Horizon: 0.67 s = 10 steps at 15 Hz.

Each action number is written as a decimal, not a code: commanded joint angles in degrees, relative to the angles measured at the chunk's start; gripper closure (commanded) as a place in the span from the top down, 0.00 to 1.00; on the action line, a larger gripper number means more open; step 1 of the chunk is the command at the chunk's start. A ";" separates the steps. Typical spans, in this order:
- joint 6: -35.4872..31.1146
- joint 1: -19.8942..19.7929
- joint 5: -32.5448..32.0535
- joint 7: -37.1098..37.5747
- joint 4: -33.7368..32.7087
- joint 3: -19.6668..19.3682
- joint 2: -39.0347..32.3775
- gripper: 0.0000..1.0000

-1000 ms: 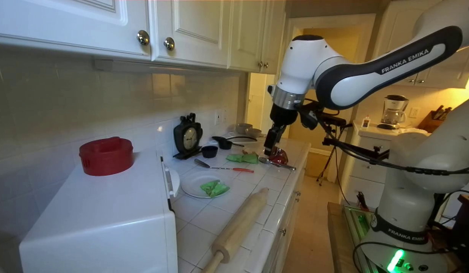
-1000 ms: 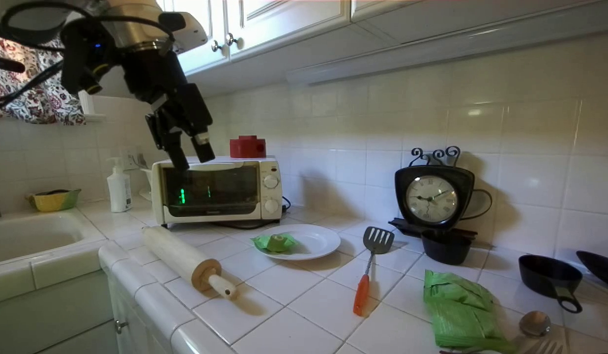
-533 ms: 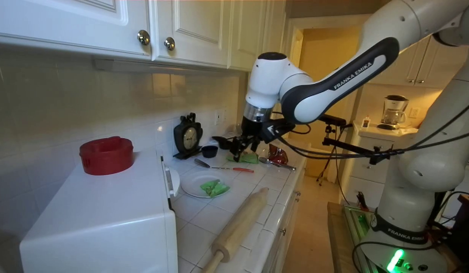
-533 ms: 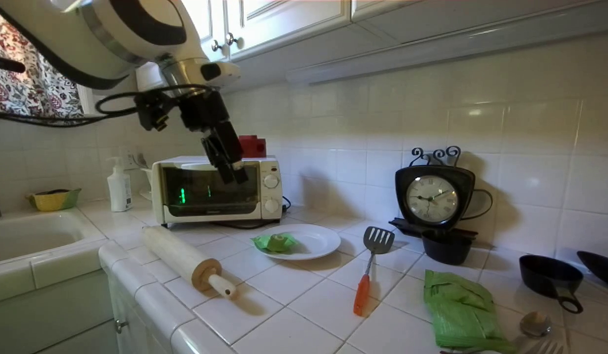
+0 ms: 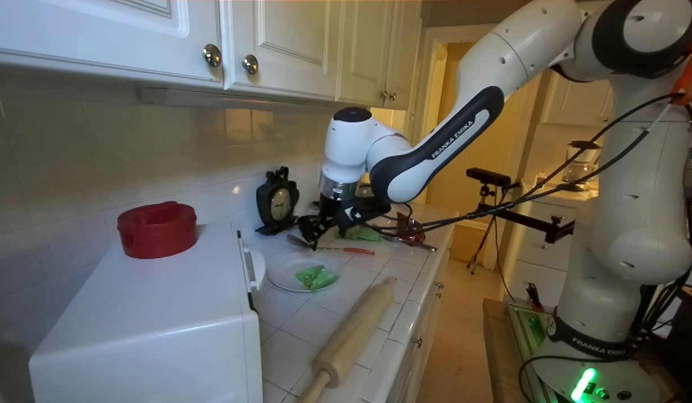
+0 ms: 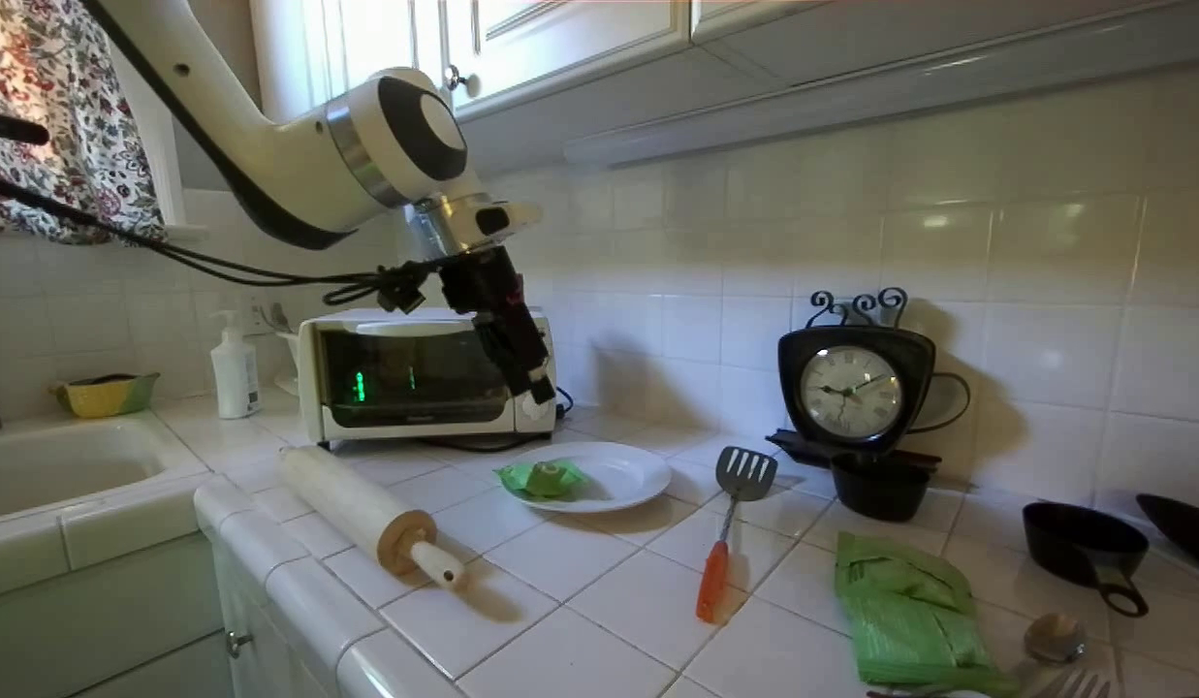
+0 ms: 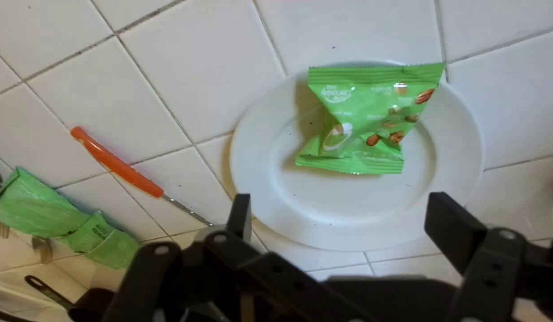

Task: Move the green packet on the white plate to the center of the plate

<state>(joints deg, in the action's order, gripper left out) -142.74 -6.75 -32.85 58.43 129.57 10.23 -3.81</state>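
The gripper [image 7: 343, 217] hung in the air, its fingers [image 7: 455, 228] wide apart and holding nothing.
Below them the green packet [image 7: 365, 116] lay off centre on the white plate [image 7: 459, 134], one crimped end reaching the rim. On the tiled counter [image 6: 580, 650] beside the plate were a rolling pin [image 6: 362, 506] and a spatula [image 7: 140, 180] with an orange handle. Farther out stood a toaster oven [image 6: 415, 378] and a black clock [image 6: 856, 388], and a crumpled green pouch [image 6: 904, 606] lay past the spatula.
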 commanded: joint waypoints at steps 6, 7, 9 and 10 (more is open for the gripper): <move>-4.74 8.94 1.37 -0.62 -6.27 -9.74 -10.74 1.00; -3.54 9.42 2.85 -1.05 -6.74 -10.10 -11.28 1.00; -1.93 10.63 3.81 -0.46 -7.12 -11.23 -11.65 0.93; -1.46 11.10 4.19 -0.28 -7.42 -11.71 -11.96 0.82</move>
<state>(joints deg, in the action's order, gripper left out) -146.34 2.02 -31.06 58.27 124.23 0.53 -14.24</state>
